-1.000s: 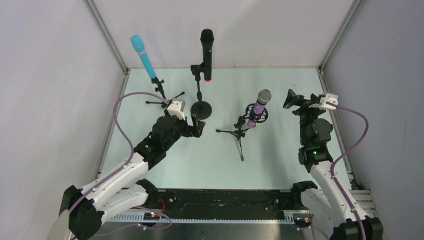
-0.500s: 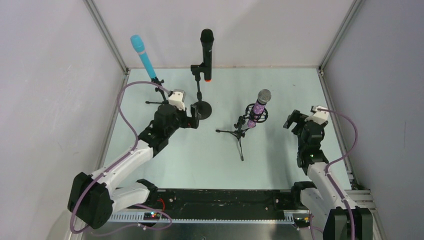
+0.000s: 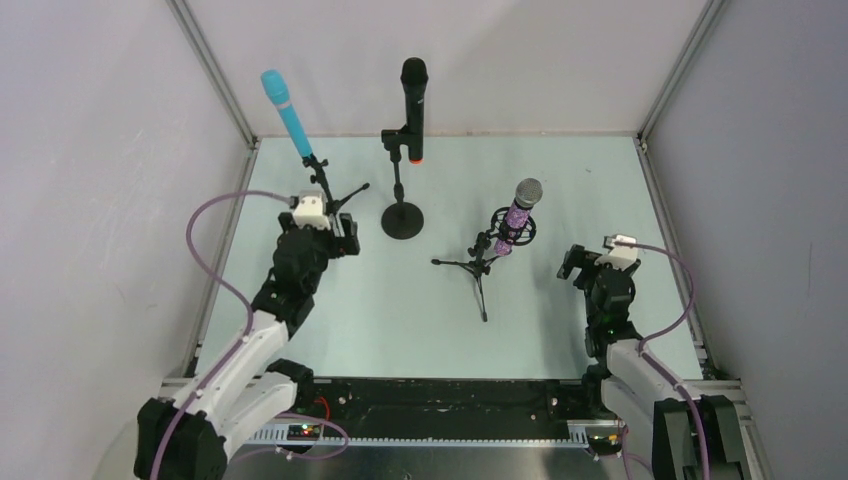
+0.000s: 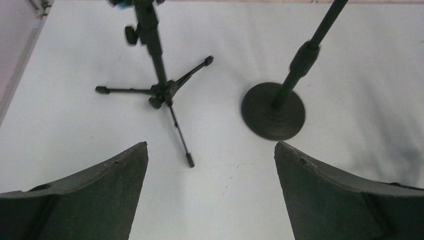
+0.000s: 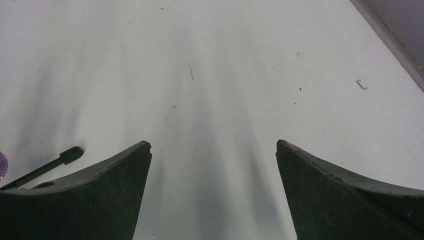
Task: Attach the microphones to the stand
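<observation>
Each of the three microphones sits on a stand. The turquoise one (image 3: 286,112) leans on a small tripod (image 3: 322,190) at the back left. The black microphone with an orange end (image 3: 413,105) stands clipped upright on the round-base stand (image 3: 402,220). The purple glitter microphone (image 3: 520,215) rests in a low tripod (image 3: 480,265) at centre. My left gripper (image 3: 342,236) is open just in front of the turquoise one's tripod (image 4: 160,90) and holds nothing (image 4: 211,150). My right gripper (image 3: 575,262) is open and empty over bare table (image 5: 213,147), to the right of the purple microphone.
White walls and metal frame rails (image 3: 215,70) enclose the pale green table (image 3: 400,310). In the left wrist view the round base (image 4: 273,110) lies ahead on the right. A tripod leg tip (image 5: 65,156) shows at the left of the right wrist view.
The right arm has drawn back toward the near edge. The left gripper moved left, away from the round-base stand. The right gripper came down and nearer. Both stayed open.
</observation>
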Robot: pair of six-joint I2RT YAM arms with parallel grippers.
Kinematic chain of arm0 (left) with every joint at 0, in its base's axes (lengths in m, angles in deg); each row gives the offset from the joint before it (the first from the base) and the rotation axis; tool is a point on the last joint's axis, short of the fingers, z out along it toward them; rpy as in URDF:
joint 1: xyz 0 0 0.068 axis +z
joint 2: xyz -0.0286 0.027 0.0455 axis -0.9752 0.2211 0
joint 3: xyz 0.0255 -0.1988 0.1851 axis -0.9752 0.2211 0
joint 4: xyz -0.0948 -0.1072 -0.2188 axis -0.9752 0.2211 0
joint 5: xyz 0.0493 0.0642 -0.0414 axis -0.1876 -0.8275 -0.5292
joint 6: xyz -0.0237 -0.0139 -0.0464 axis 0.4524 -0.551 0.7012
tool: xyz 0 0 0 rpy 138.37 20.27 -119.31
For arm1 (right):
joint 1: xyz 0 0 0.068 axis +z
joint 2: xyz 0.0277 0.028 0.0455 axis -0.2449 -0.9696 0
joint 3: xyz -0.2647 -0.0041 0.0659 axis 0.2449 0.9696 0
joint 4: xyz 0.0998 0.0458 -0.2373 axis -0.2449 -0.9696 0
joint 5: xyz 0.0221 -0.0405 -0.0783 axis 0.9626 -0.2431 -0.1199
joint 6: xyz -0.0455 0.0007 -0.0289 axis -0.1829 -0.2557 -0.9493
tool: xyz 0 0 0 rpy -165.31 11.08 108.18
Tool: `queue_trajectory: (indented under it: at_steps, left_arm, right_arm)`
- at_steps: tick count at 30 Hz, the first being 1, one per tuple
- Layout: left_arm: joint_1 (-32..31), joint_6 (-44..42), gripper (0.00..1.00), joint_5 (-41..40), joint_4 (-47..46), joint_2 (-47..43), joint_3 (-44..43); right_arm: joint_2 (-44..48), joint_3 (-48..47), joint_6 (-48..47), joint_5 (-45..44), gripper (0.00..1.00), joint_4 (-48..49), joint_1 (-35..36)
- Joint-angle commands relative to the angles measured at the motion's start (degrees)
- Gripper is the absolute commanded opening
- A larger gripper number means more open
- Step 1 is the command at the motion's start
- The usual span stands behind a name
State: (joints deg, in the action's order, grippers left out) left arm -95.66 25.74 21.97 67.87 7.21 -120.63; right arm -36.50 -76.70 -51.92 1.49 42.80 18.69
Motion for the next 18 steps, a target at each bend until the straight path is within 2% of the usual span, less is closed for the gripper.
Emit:
queue_trajectory:
  at_steps: [1,6,8,10,13,18]
  left_arm:
    - [0.33,-3.57,1.0,-7.2,-6.77,-7.03,7.73]
    - [0.31,-6.31,1.0,-14.39,-12.93,-10.79,16.8]
    - [0.31,-8.17,1.0,-15.9,-17.92,-11.5,20.5]
    - [0.29,-10.62,1.0,-16.2,-28.04,-11.89,26.2]
    - [0.48,-15.77,1.0,-15.14,-50.77,-6.96,34.79]
    - [0.68,-20.41,1.0,-13.41,-57.27,5.05,32.4]
  right_arm:
    - [1.1,4.63,-3.21,1.5,0.99,16.81,0.95]
    - [-2.59,5.92,-3.86,2.5,0.99,25.49,1.06]
    - [-5.6,5.93,-4.68,3.19,0.99,29.6,1.09]
    - [-8.71,5.06,-6.42,4.33,0.99,30.78,1.03]
    - [-12.22,5.65,-7.66,8.08,0.99,36.6,-0.54]
    - [-24.27,6.71,-7.16,9.21,0.99,48.62,-1.8]
